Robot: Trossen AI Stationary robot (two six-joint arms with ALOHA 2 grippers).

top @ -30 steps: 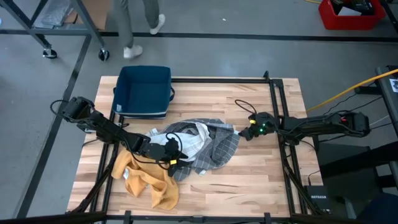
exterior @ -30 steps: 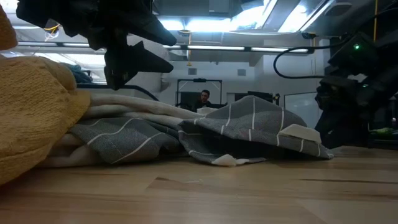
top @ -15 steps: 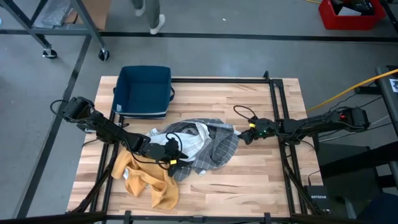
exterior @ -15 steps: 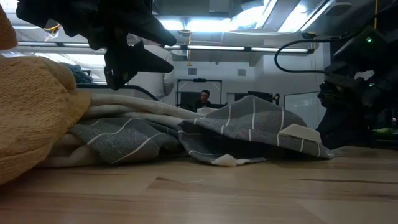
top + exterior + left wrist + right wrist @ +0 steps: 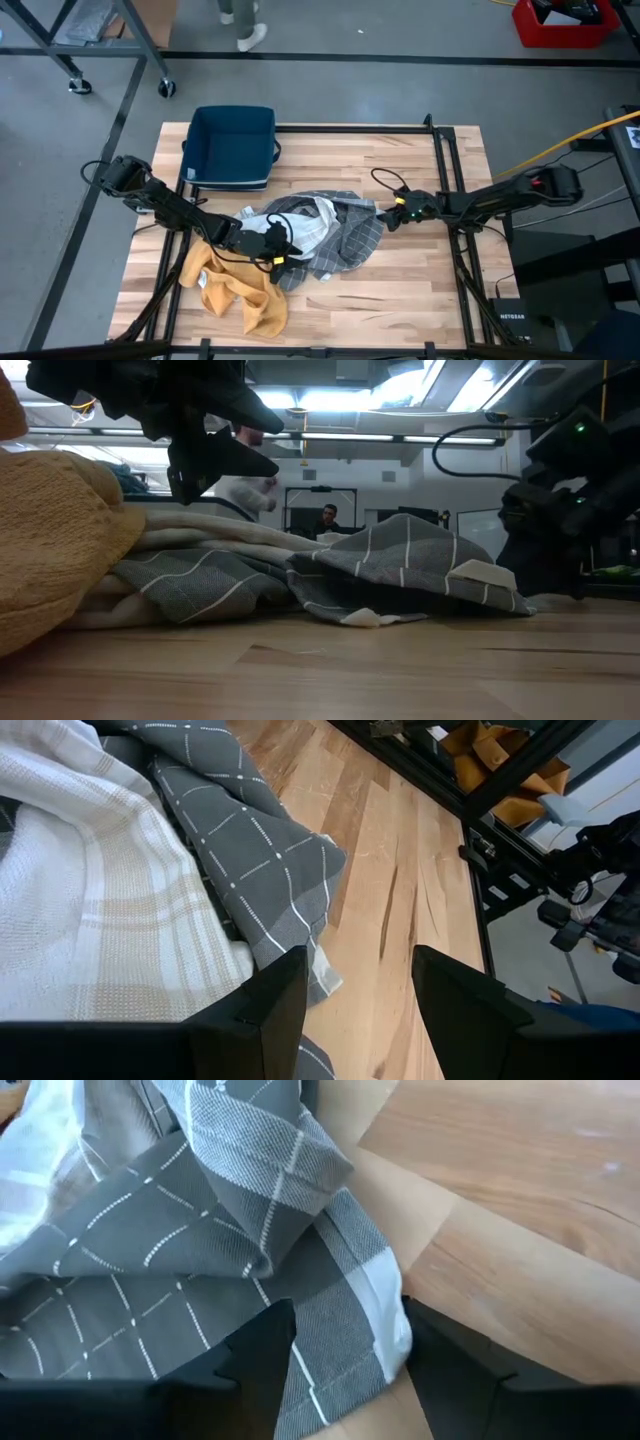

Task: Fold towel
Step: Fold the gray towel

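Writing shows on the black device: NETGEAR. Right gripper [image 5: 345, 1370], fingers apart, straddles the crumpled grey towel's [image 5: 350, 235] corner; left gripper [image 5: 358, 995] hovers, fingers apart.

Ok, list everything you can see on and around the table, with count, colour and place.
grey checked towel: one, grey with white lines, table centre
white towel: one, white with beige stripes, bunched against the grey one
yellow cloth: one, mustard, front left of the table
bin: one, dark blue, back left
red crate: one, floor, far right
left gripper: open, over the pile
right gripper: open, at the grey towel's edge
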